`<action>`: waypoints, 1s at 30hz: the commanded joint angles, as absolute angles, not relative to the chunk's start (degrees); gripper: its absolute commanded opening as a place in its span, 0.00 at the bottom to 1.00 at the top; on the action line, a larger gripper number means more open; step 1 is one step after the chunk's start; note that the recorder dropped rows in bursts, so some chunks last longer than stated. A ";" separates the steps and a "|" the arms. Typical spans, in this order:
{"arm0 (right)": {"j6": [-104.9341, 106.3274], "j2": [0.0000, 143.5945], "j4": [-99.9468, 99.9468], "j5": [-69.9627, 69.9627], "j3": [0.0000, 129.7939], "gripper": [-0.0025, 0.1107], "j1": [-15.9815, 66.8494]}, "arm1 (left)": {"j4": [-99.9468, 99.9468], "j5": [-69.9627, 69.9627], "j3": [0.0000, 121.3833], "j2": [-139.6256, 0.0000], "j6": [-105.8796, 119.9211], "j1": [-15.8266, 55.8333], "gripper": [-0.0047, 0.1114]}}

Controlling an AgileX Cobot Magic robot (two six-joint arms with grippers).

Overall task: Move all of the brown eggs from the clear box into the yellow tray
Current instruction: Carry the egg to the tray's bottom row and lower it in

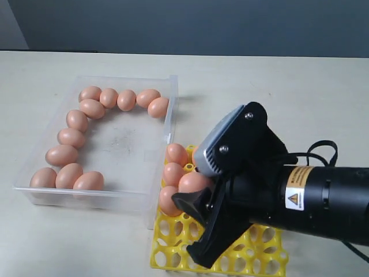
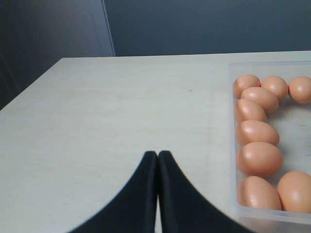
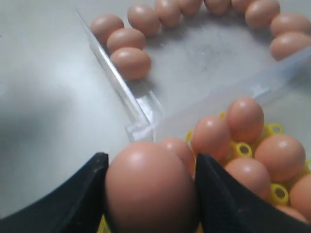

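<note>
On the pale table (image 1: 259, 81), the clear box (image 1: 124, 144) holds brown eggs (image 1: 71, 137) lining its walls; just beside it, the yellow tray (image 1: 173, 254) carries several more. Over the tray, the right gripper (image 3: 151, 194) grasps one brown egg (image 3: 146, 174); the left gripper (image 2: 157, 184) is clenched on nothing.

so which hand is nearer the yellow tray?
Right. The right hand holds an egg over the yellow tray; the left hand sits over bare table outside the clear box.

Exterior high and near, wrists low, sharing clear box (image 1: 124, 141)
</note>
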State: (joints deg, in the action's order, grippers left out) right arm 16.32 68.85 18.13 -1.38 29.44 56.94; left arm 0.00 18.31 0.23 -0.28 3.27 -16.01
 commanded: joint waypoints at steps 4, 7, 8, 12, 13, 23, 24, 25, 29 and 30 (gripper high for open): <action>17.46 71.70 18.70 16.41 23.09 0.02 62.73 | 0.00 17.69 0.00 0.00 3.24 -15.75 0.04; 15.87 75.32 18.70 16.67 22.55 0.02 62.73 | 0.00 17.69 0.00 0.00 3.24 -15.75 0.04; 15.36 76.61 18.54 17.38 22.55 0.02 62.73 | 0.00 17.69 0.00 0.00 3.24 -15.75 0.04; 12.84 80.87 18.54 23.56 22.55 0.02 62.73 | 0.00 17.69 0.00 0.00 3.24 -15.75 0.04; 12.07 81.55 18.44 24.51 22.55 0.02 62.73 | 0.00 17.69 0.00 0.00 3.24 -15.75 0.04; 24.48 82.98 17.05 6.69 25.82 0.02 62.73 | 0.00 17.69 0.00 0.00 3.24 -15.75 0.04; 26.46 82.86 17.05 4.62 27.05 0.02 62.73 | 0.00 17.69 0.00 0.00 3.24 -15.75 0.04; 28.49 82.86 17.05 2.67 28.22 0.02 62.73 | 0.00 17.69 0.00 0.00 3.24 -15.75 0.04; 36.49 82.86 11.48 -10.29 36.03 0.02 62.73 | 0.00 17.69 0.00 0.00 3.24 -15.75 0.04; 36.49 82.86 8.47 -14.31 37.80 0.02 62.73 | 0.00 17.69 0.00 0.00 3.24 -15.75 0.04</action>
State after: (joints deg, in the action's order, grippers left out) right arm 32.76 83.19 14.40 -5.48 33.23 62.55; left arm 0.00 18.31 0.23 -0.28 3.27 -16.01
